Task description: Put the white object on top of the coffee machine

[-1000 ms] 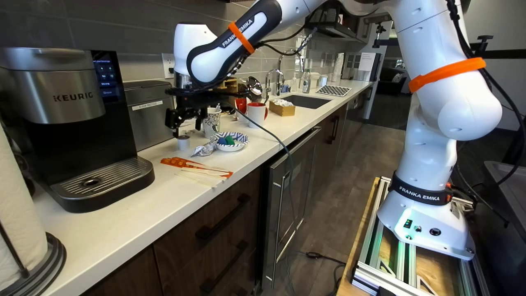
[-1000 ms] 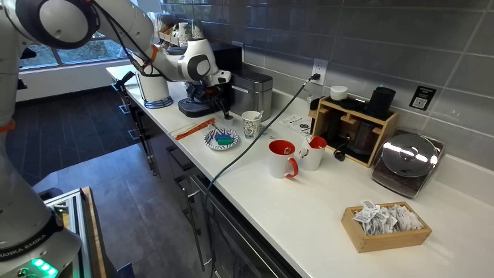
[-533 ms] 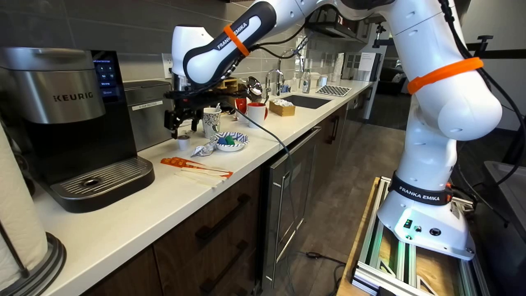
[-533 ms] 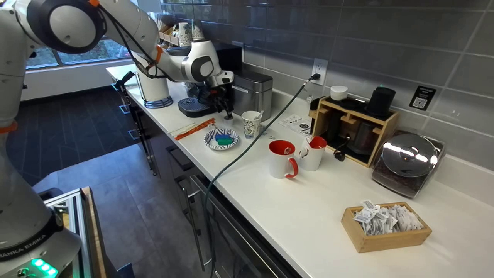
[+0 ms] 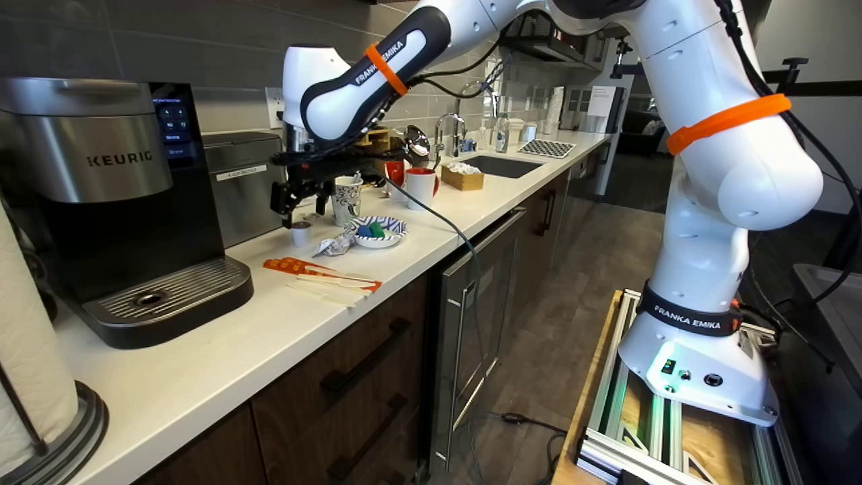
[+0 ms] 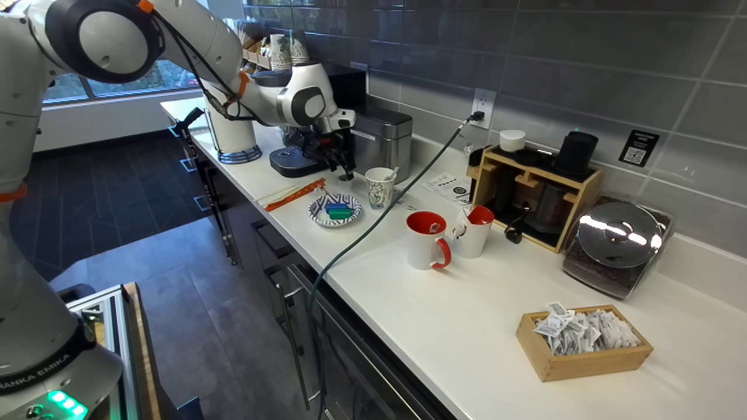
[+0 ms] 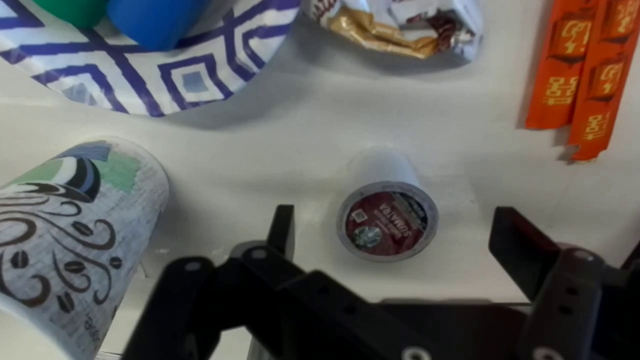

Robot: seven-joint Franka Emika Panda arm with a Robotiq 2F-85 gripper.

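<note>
The white object is a small white coffee pod (image 5: 301, 234) with a dark red lid, standing upright on the counter. In the wrist view the pod (image 7: 382, 172) shows below and between the fingers, with a gap on each side. My gripper (image 7: 395, 232) is open and empty. In both exterior views the gripper (image 5: 304, 211) (image 6: 344, 170) hovers just over the pod, which is partly hidden in an exterior view. The coffee machine (image 5: 128, 158), black and silver with a lit display, stands beside it. Behind my arm it is partly hidden, with its drip tray (image 6: 295, 162) visible.
A patterned paper cup (image 7: 85, 235) and a blue-and-white dish (image 7: 200, 82) are close to the gripper. A crumpled wrapper (image 5: 333, 245) and orange packets (image 5: 296, 266) lie near the pod. A steel box (image 5: 246, 185) stands behind. A cable (image 6: 373, 224) hangs across the counter.
The arm and gripper have come down slightly over the pod, and the gripper has shifted a little to the pod's side. The pod and other things have not moved.
</note>
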